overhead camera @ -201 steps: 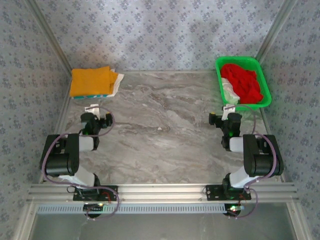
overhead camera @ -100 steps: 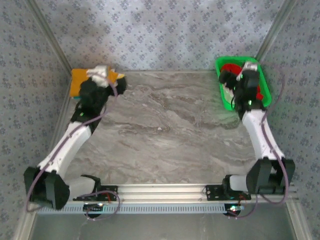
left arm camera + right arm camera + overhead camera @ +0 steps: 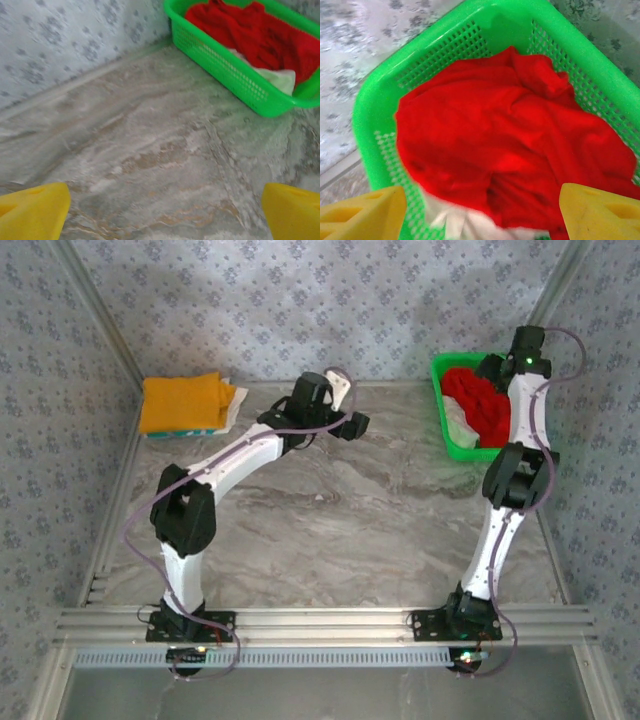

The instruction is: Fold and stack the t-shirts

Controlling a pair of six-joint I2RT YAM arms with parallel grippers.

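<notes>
A grey, marble-patterned desk (image 3: 330, 510) is lying bare across its middle, boxed in by walls (image 3: 330, 310) papered in a pale blue floral print, with an aluminium rail (image 3: 330, 622) running along the near edge where both arms are bolted.

The left hand (image 3: 165, 212) is hanging over the far middle of the desk, its yellow fingers (image 3: 35, 210) standing wide apart and gripping nothing. The right hand (image 3: 480, 210) is hovering above the green mesh basket (image 3: 365, 110) in the far right corner, its fingers (image 3: 600, 210) also spread wide and holding nothing.

A red t-shirt (image 3: 510, 150) is lying crumpled in the basket, covering most of a white t-shirt (image 3: 470, 225) of which only an edge is showing. In the far left corner, an orange-yellow t-shirt (image 3: 180, 402) is sitting folded on top of a stack; a teal layer (image 3: 195, 428) and a white layer (image 3: 232, 405) are peeking out beneath it, too covered to make out further.

The right arm is crossing the basket's right side in the overhead view, hiding part of its rim. The fingers of both hands are being cut off at the bottom corners of the wrist views.
</notes>
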